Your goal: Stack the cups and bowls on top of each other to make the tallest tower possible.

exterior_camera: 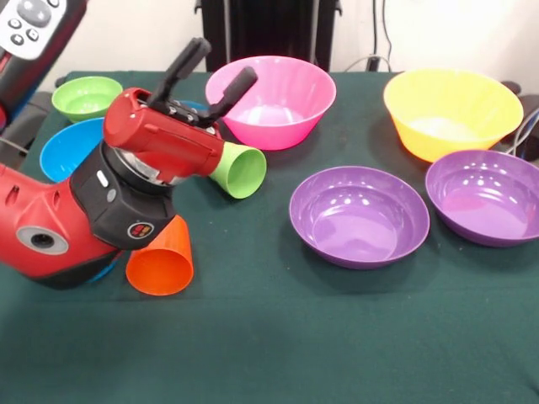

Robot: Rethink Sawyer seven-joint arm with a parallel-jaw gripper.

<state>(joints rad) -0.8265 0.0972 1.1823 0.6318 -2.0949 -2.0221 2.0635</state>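
Note:
My gripper [215,71] is open and empty, its two black fingers [187,59] pointing up and right beside the large pink bowl [282,105]. The red arm comes in from the left. The light green cup [240,171] lies on its side just right of the wrist. The orange cup [162,263] lies on its side below the wrist. The large blue bowl [63,150] is partly hidden behind the arm. The small green bowl [84,95] is at the back left. Two purple bowls [360,216] [486,198] sit at the right, and the yellow bowl [452,112] is behind them. The small blue bowls are mostly hidden.
The dark green table cloth [278,337] covers the table. A black stand [269,25] stands at the far side. Cables [524,135] hang at the right edge near the yellow bowl.

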